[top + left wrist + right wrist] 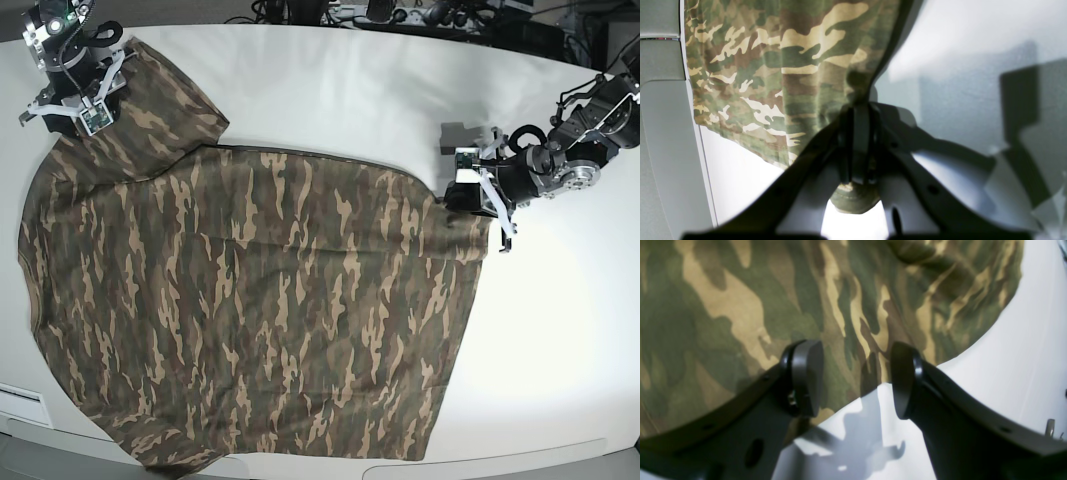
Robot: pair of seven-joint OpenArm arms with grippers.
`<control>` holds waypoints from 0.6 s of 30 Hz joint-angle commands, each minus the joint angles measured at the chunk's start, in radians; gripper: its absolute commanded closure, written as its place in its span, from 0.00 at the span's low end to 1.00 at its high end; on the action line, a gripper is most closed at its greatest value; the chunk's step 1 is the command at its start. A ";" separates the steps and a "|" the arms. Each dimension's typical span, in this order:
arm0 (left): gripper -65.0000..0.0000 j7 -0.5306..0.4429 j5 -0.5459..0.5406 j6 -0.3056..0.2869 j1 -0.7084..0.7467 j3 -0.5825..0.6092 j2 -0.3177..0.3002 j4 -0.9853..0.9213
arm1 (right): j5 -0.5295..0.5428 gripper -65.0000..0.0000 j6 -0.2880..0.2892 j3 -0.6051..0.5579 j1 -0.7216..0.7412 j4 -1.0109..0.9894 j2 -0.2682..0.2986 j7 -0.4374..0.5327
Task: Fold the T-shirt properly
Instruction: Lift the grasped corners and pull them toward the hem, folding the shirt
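The camouflage T-shirt [260, 300] lies spread over the white table, one sleeve reaching toward the far left corner. My left gripper [492, 215] is at the shirt's right edge. In the left wrist view it [858, 113] is shut on a pinch of the T-shirt [773, 66], and a small bunch of cloth shows behind the fingers. My right gripper [70, 118] hovers over the far-left sleeve. In the right wrist view it [855, 376] stands open just above the fabric [740, 290], near the cloth's edge, with nothing between its fingers.
The white table [350, 90] extends beyond the shirt on the far side and to the right. Cables and equipment [400, 15] line the far edge. The table's near edge [500, 465] runs just below the shirt's hem.
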 commanded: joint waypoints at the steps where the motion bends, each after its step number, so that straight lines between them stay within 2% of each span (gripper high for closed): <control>1: 1.00 0.076 0.028 -0.070 0.007 0.008 -0.022 -0.017 | -0.005 0.47 -0.003 0.008 -0.002 -0.005 0.014 -0.002; 9: 1.00 0.075 0.028 -0.070 0.007 0.008 -0.022 -0.017 | -0.005 0.47 0.016 0.008 0.032 -0.047 0.016 -0.006; 14: 1.00 0.076 0.028 -0.071 0.005 0.008 -0.022 -0.017 | -0.066 0.47 -0.063 0.008 0.031 0.055 0.016 -0.079; 18: 1.00 0.076 0.028 -0.071 0.005 0.008 -0.022 -0.017 | -0.056 0.47 -0.059 0.008 0.032 0.095 0.016 -0.075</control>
